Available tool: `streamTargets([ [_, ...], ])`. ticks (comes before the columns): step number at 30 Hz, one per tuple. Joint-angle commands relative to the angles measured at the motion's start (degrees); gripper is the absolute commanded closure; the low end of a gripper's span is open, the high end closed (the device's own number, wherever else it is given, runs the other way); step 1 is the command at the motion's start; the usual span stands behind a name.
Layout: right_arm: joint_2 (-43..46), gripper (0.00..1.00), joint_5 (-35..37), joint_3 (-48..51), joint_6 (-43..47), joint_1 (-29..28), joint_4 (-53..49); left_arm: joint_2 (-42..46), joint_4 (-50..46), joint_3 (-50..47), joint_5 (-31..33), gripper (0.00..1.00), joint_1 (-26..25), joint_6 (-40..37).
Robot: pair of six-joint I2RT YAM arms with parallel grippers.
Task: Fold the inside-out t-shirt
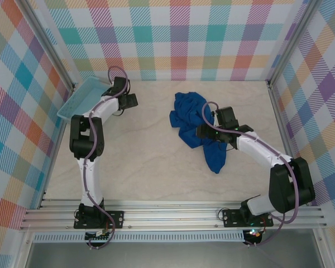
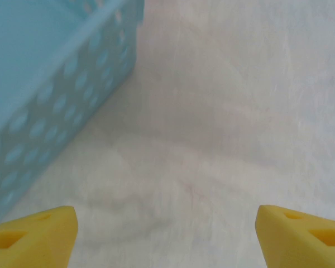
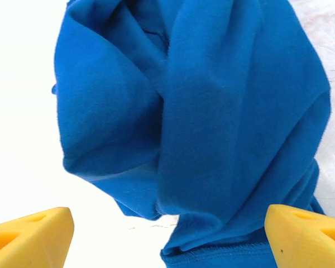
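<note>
- The inside-out t-shirt (image 1: 192, 120) is lying crumpled on the table (image 1: 145, 162), at about 2 o'clock from the table's middle in the top view. A narrower tail of cloth is trailing toward 5 o'clock.
- The right gripper (image 1: 205, 131) is hovering over the shirt's 4 o'clock side. In the right wrist view its yellow fingers (image 3: 30, 231) are standing wide apart and clamping nothing, with the blue folds (image 3: 212, 111) lying beyond them toward 12 o'clock.
- The left gripper (image 1: 124, 94) is reaching to the table's 10 o'clock corner, just beside the light blue basket (image 1: 81, 97).
- In the left wrist view its jaws are also gaping, with bare tabletop (image 2: 223, 111) showing between the fingertips (image 2: 33, 234). The mesh basket wall (image 2: 50, 95) is sitting at 10 o'clock.
</note>
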State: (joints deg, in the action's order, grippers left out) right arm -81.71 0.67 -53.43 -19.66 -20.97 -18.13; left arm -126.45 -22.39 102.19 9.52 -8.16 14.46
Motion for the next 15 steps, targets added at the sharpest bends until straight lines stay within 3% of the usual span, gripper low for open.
streamTargets([
  [1,-0.6,0.12,-3.1,-1.7,0.4,-0.1,-0.6,-4.8,-2.4,6.7,1.5,0.18,1.7,-2.1],
  [9,-0.1,0.13,2.8,-2.3,1.8,-0.1,-3.6,-18.4,-13.7,31.3,4.8,0.17,5.8,-4.9],
  [11,0.0,0.14,5.3,-2.5,2.5,0.3,-4.6,-18.7,-16.6,34.9,2.0,0.15,5.9,-5.1],
  [15,-2.6,0.18,5.2,-4.0,2.5,2.5,-5.7,-13.8,-18.0,33.2,-9.9,0.13,4.5,-2.7],
])
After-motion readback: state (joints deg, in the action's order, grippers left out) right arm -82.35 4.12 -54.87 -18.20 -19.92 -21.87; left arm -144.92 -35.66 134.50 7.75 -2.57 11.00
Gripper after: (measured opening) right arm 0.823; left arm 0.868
